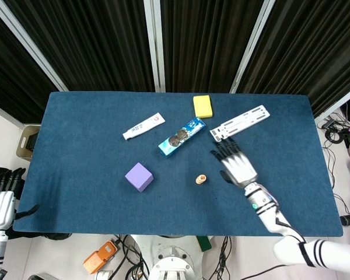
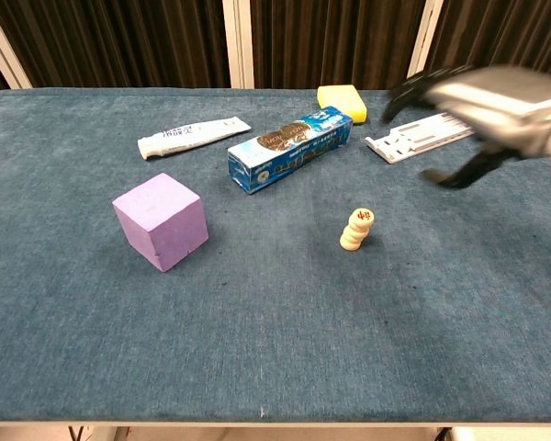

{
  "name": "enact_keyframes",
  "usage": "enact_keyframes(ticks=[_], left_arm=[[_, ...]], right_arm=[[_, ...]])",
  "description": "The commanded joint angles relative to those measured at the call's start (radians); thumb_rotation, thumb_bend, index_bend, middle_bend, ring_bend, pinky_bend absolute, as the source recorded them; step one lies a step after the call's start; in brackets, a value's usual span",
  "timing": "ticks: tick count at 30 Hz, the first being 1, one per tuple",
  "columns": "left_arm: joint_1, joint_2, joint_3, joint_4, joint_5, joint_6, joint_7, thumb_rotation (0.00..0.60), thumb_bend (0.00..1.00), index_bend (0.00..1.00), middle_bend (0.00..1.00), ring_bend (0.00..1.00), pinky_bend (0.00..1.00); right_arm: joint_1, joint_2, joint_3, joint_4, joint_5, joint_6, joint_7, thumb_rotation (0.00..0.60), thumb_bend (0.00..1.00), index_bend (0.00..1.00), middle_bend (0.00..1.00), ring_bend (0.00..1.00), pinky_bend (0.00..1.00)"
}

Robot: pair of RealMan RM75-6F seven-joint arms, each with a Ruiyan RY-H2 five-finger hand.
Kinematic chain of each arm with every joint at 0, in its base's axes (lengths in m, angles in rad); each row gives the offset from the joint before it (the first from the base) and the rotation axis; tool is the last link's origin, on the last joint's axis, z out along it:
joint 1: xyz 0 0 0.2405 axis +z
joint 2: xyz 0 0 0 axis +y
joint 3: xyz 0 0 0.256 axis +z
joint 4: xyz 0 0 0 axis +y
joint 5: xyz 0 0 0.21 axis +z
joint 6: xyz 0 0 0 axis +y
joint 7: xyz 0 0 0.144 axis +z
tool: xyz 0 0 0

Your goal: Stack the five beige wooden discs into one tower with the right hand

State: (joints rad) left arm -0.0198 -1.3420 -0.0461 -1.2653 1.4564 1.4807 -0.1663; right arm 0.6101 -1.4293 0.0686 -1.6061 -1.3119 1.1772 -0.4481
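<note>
5 beige discs (image 2: 357, 229) stand as 1 leaning tower on the blue table (image 2: 257, 349), with the right hand (image 1: 235, 166) spread empty well apart from it.

Right hand (image 1: 237, 167) empty, raised over the tabletop (image 1: 76, 128), fingers (image 1: 224, 150) spread and extended away from the robot, thumb apart below the palm; blurred in chest view (image 2: 496, 101). Right forearm runs back toward the near-right corner. Left hand (image 1: 1, 201) off the near-left edge, fingers straight, holding nothing.
</note>
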Motion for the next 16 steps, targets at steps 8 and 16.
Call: enact_keyframes(ticks=[8,16], left_arm=[[-0.024,0.006,-0.009,-0.032,0.022,0.006,0.027,0.6,0.05,0.09,0.08,0.02,0.0],[-0.036,0.015,-0.014,-0.063,0.027,0.009,0.054,0.6,0.05,0.09,0.08,0.02,0.0]], right_arm=[[-0.309,0.192,-0.102,-0.013,-0.131,0.355,0.262,0.6,0.44,0.0,0.02,0.0,0.02],[-0.43,0.22,-0.132,0.02,-0.155,0.438,0.356,0.6,0.44,0.0,0.02,0.0,0.0]])
